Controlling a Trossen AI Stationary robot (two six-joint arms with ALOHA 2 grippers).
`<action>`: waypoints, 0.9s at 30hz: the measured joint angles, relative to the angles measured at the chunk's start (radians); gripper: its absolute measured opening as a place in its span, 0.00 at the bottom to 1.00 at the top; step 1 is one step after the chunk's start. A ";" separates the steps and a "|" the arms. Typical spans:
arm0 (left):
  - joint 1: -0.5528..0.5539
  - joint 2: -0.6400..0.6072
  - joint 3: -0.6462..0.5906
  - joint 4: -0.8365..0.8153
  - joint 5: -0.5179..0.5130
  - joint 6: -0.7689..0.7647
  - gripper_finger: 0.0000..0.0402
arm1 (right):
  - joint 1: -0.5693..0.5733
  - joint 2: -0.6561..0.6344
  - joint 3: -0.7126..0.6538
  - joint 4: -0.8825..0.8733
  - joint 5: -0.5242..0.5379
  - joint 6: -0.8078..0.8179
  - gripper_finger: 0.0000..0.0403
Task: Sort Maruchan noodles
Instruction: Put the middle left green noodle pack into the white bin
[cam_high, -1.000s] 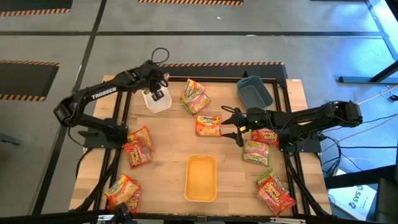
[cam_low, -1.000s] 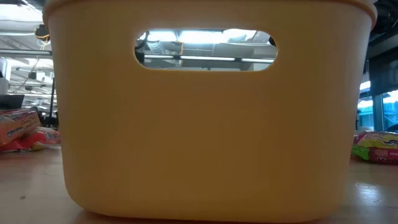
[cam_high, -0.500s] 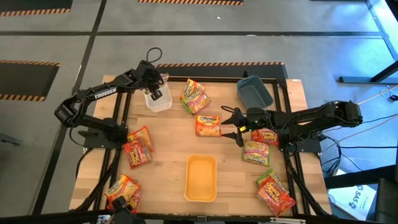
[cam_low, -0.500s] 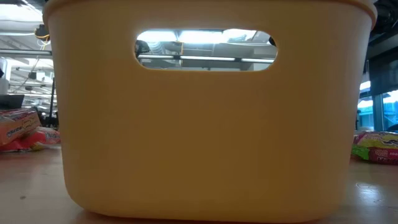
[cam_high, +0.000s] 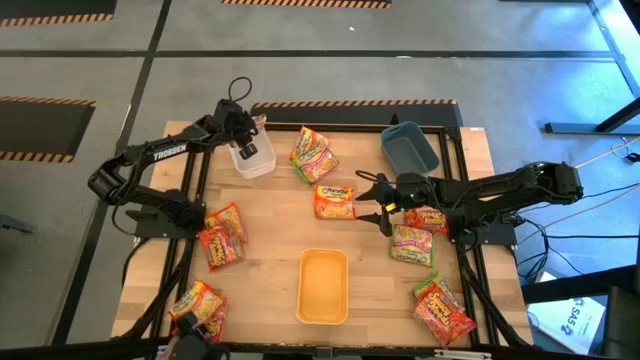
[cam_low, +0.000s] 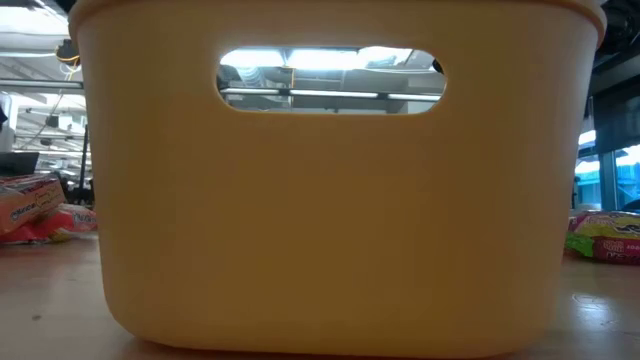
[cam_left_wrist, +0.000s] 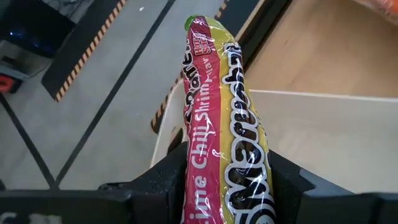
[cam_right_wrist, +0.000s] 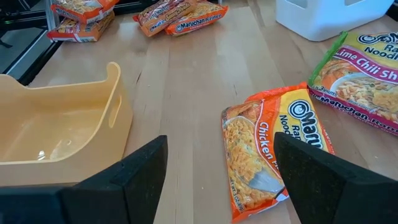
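My left gripper (cam_high: 246, 146) hangs over the white bin (cam_high: 258, 165) at the table's far left, shut on a green-pink noodle packet (cam_left_wrist: 217, 106). In the left wrist view the bin's rim (cam_left_wrist: 323, 99) lies below that packet. My right gripper (cam_high: 372, 203) is open mid-table, just right of an orange packet (cam_high: 335, 201) lying flat. In the right wrist view that packet (cam_right_wrist: 273, 155) shows between and beyond the open fingers. Two more green-pink packets (cam_high: 313, 155) lie flat nearby. My left gripper pinches the green-pink packet between its two fingers (cam_left_wrist: 163, 177) at the packet's near end (cam_left_wrist: 227, 186). The packet runs forward along the fingers and bows outward between them. It is lifted clear, above the white bin's edge. The arm reaches in from the table's left, slanting downward.
A yellow bin (cam_high: 303, 285) stands near the table's near edge and fills the low view (cam_low: 330, 200). A blue bin (cam_high: 395, 132) sits far right. Packets lie at the left (cam_high: 222, 237), near left (cam_high: 197, 308), right (cam_high: 412, 245) and near right (cam_high: 442, 310).
My left gripper has moved a little to the left and down with the green-pink packet, staying over the white bin. My right gripper has kept still.
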 joint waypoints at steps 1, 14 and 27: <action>0.002 0.000 -0.003 0.000 0.000 0.002 0.37 | 0.000 0.000 0.000 0.000 0.000 0.000 0.68; 0.020 0.000 -0.013 -0.002 -0.060 0.027 0.41 | 0.000 0.000 0.000 0.001 0.000 0.003 0.68; 0.038 0.000 -0.013 -0.015 -0.237 -0.051 0.52 | 0.000 0.000 0.000 0.004 0.000 0.007 0.68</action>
